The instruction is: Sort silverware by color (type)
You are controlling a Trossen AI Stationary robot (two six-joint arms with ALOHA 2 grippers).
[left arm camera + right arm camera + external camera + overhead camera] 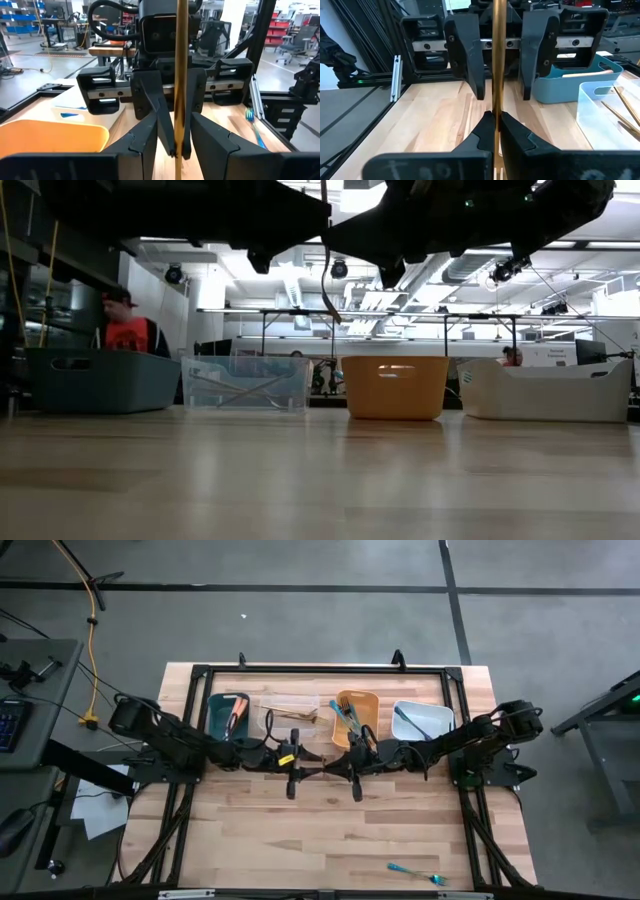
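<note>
A thin gold utensil (329, 280) stands upright in the air between my two grippers, which meet over the table's middle. My right gripper (496, 122) comes from the table's right and is shut on the utensil. My left gripper (298, 768) faces it from the table's left and is open. Its fingers (466, 55) stand apart on either side of the gold utensil (496, 60) without touching it. Other silverware lies in the bins at the far edge. My right gripper pinches the gold utensil's shaft (496, 107) between its two fingertips (165, 125), coming level from the table's right with the fingers across it. The utensil is lifted clear of the table and stands upright, its lower end (338, 315) hanging free below the grippers.
Along the far edge stand a teal bin (220, 702) with a salmon-orange utensil, a clear bin (285, 705) with gold ones, an orange bin (362, 698) with teal ones and a white bin (435, 718) with a blue one. A teal fork (415, 872) lies near the right near corner.
</note>
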